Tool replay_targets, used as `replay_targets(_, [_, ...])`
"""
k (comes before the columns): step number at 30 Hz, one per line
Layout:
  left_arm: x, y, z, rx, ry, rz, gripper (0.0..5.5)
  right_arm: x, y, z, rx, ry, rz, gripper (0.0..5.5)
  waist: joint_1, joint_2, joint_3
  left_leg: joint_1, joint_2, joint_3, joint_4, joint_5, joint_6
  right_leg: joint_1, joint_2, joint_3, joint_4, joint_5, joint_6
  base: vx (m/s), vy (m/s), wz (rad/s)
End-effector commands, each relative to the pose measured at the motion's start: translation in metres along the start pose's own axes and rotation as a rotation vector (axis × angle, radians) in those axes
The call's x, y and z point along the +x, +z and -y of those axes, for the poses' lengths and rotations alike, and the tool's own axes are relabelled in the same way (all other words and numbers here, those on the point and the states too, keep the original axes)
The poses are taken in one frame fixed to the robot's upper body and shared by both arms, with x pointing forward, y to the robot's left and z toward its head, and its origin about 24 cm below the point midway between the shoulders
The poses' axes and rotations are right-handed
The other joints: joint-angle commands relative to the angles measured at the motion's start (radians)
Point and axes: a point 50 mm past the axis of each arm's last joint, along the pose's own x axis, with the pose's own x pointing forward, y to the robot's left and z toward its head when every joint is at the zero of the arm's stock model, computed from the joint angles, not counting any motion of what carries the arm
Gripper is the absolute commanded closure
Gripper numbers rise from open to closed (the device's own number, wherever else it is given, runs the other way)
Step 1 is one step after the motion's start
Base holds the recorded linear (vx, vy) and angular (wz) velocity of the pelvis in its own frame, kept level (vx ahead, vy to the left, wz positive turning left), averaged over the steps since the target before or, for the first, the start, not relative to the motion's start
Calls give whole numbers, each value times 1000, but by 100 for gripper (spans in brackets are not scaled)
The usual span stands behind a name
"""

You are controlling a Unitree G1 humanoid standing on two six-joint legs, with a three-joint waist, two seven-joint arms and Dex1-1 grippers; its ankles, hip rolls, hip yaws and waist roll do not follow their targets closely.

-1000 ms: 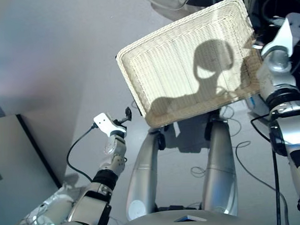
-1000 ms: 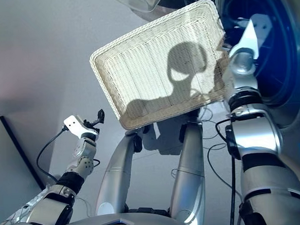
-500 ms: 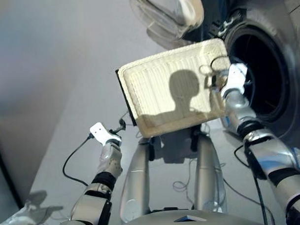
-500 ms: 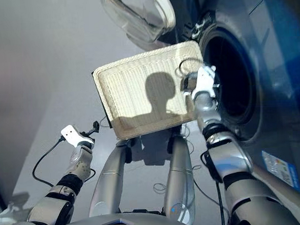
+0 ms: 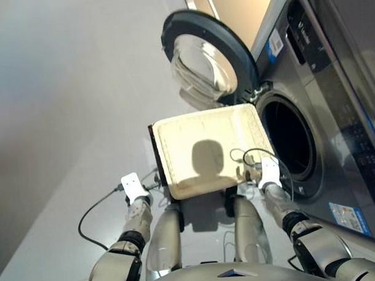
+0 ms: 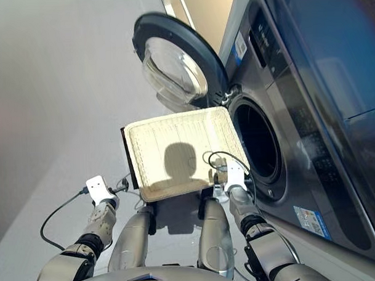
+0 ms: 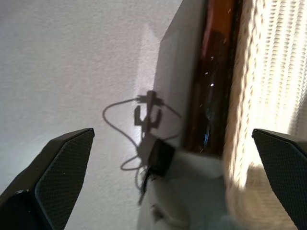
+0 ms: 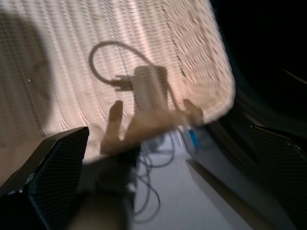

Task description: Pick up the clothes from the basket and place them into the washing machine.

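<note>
The cream wicker basket [image 5: 199, 131] lies in front of me with no garment showing in it, only my shadow. The clothes are out of view. To its right stands the dark grey washing machine [image 5: 334, 104], its drum hole [image 5: 289, 137] black inside and its glass door [image 5: 209, 62] swung wide open beyond the basket. My left gripper [image 5: 153, 182] hovers open over the floor beside the basket's near left corner. My right gripper [image 5: 252, 169] is open and holds nothing, above the basket's near right corner [image 8: 211, 96], close to the drum's rim.
A dark stand edge [image 7: 211, 86] shows under the basket. Thin cables [image 5: 91, 208] trail from both wrists. Grey floor [image 5: 63, 120] stretches to the left. A blue sticker [image 5: 346, 210] marks the machine's lower front.
The whole view has pulled back and tilted up, bringing the machine and its door into sight. My right gripper has drawn back along the basket's right edge to its near corner.
</note>
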Motion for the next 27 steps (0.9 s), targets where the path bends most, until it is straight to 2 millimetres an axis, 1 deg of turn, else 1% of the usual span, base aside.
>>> replay_targets(1, [-1, 0, -3, 59, -10, 12, 0, -2, -7, 4, 3, 7, -18, 0, -2, 11, -12, 98, 24, 29, 51, -65, -27, 96, -3, -16, -174, 171, 64, 54, -4, -31])
replay_targets(4, [-6, -12, -11, 74, -6, -24, 0, -8, -25, 8, 41, 1, -68, 0, -7, 12, -39, 149, 29, 37, 9, -53, -31, 155, 7, -22, -218, 173, 68, 0, 0, 0])
replay_targets(8, [-13, -26, -21, 128, 7, -69, 0, -17, -48, 14, 81, -2, -140, 0, -9, 8, -69, 199, 30, 46, -7, -51, -30, 209, 15, -20, -248, 176, 69, 0, 0, 0])
replay_targets(10, [-15, -29, -22, 128, 5, -75, 0, -20, -56, 16, 102, -2, -172, 0, -9, 12, -83, 222, 34, 52, -29, -45, -31, 232, 19, -24, -266, 177, 71, 0, 0, 0])
replay_targets(12, [-16, -28, -22, 132, -1, -66, 0, -23, -63, 16, 103, -7, -195, 0, -8, 13, -99, 245, 35, 56, -49, -39, -31, 257, 23, -24, -290, 183, 72, 0, 0, 0])
replay_targets(14, [-16, -27, -21, 133, -10, -51, 0, -26, -69, 16, 120, -10, -215, 0, -8, 15, -111, 270, 37, 59, -80, -27, -34, 282, 28, -29, -310, 187, 75, 0, 0, 0])
replay_targets(15, [-16, -26, -21, 132, -10, -43, 0, -27, -70, 15, 125, -10, -219, 0, -9, 15, -116, 278, 39, 62, -88, -25, -33, 287, 29, -30, -316, 187, 76, 0, 0, 0])
replay_targets(17, [-16, -24, -22, 136, -2, -35, 0, -27, -71, 14, 133, -14, -222, 0, -10, 12, -120, 288, 36, 65, -92, -23, -31, 292, 31, -24, -307, 188, 76, 0, 0, 0])
replay_targets(21, [-14, -18, -19, 120, -1, -6, 0, -25, -66, 9, 124, 7, -198, 0, -8, 9, -120, 296, 28, 65, -70, -38, -19, 294, 31, -13, -281, 183, 74, 0, 0, 0])
replay_targets(27, [-12, -13, -12, 110, -26, 11, 0, -21, -55, 1, 106, 34, -152, 0, -13, 9, -127, 320, 27, 67, -72, -46, -16, 317, 31, -12, -276, 174, 75, 0, 0, 0])
